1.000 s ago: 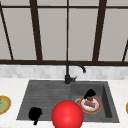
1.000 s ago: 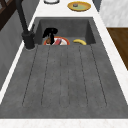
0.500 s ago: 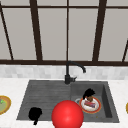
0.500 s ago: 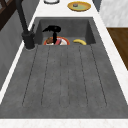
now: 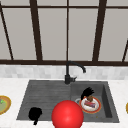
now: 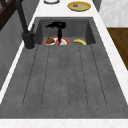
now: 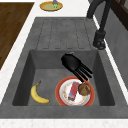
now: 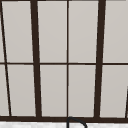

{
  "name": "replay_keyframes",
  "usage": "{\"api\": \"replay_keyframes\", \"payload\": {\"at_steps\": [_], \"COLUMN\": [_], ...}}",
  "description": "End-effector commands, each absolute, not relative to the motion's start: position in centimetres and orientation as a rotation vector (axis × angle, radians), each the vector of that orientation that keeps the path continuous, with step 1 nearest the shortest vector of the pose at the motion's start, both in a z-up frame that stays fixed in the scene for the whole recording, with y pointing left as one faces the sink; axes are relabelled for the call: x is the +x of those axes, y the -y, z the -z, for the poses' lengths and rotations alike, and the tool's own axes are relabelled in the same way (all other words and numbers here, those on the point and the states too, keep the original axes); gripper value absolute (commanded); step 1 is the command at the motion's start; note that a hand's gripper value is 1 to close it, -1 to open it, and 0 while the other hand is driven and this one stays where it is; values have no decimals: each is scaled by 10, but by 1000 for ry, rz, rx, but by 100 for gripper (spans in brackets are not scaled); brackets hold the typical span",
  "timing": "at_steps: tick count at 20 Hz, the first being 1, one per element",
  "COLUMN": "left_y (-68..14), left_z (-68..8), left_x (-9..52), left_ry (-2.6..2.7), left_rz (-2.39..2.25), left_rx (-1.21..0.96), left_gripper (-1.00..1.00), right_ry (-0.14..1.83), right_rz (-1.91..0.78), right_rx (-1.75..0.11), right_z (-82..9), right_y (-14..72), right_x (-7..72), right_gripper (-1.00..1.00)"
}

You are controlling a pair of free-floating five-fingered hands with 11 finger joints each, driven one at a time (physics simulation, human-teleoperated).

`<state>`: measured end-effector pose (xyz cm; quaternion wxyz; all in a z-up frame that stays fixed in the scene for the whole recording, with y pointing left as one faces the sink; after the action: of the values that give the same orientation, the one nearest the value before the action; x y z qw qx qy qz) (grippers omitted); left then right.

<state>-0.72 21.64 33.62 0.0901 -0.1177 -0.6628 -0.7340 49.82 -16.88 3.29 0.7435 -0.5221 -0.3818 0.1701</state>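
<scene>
One red ball (image 5: 67, 114) sits nearest the front camera, the left hand (image 5: 35, 114) idle beside it. Farther back, the right hand (image 7: 72, 63), fingers spread straight, hovers over the plate (image 7: 61, 98) on the basin floor, its fingertips (image 7: 85, 72) just above the muffin (image 7: 84, 89).

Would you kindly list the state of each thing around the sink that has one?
Right robot hand: open, fingers straight, held above the plate.
Left robot hand: held short of the sink.
Plate: flat in the basin, holding a muffin and a red bar.
Banana: lying on the basin floor beside the plate.
Faucet: no water visible.
</scene>
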Motion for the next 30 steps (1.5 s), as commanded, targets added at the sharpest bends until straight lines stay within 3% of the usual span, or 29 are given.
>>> {"api": "replay_keyframes", "payload": {"at_steps": [1, 9, 12, 18, 30], "left_y": [-216, -216, -216, -216, -216], "left_z": [-336, -336, -336, -336, -336], "left_x": [-7, -7, -7, -7, -7], "left_ry": [1971, 1971, 1971, 1971, 1971], "left_rz": [2182, 2182, 2182, 2182, 2182], "left_rx": [-350, -350, -350, -350, -350], "left_gripper": [0, 0, 0, 0, 0], "right_ry": [856, 929, 942, 929, 1049], "right_rz": [-461, -570, -447, -492, -750], "right_rx": [-1128, -1125, -1151, -1126, -1113], "right_z": [-50, -73, -76, -75, -138], "right_y": [161, 153, 153, 151, 146], "right_x": [488, 478, 474, 482, 445], "right_gripper": [-100, -100, -100, -100, -100]}}
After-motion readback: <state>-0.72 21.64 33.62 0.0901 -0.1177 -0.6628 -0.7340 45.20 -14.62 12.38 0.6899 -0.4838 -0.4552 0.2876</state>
